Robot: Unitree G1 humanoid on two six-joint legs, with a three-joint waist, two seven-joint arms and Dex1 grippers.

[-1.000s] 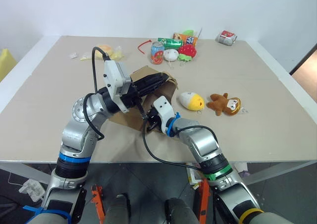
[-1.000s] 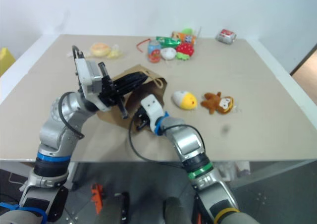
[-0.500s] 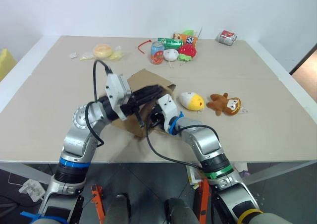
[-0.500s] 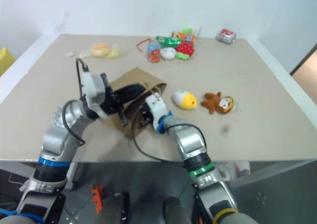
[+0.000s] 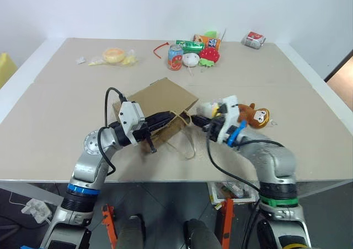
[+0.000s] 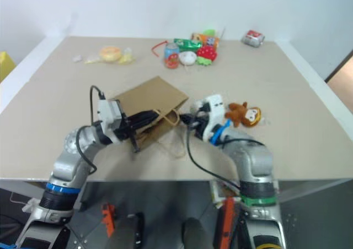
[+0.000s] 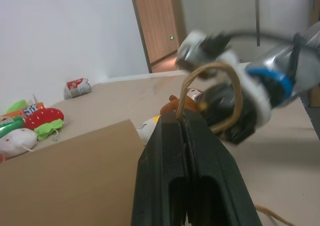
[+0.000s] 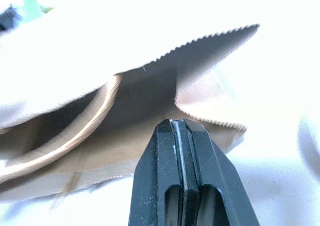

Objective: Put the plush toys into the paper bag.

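Left gripper [image 5: 175,117] clamps the paper bag [image 5: 157,97] handle [image 7: 212,93], right gripper [image 5: 194,120] closed empty at its mouth; next, grasp the brown monkey plush.

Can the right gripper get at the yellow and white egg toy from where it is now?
Probably yes. The egg toy lies on the table right by the right gripper, nothing between them. But its fingers are shut and point toward the paper bag, so it must open and turn first.
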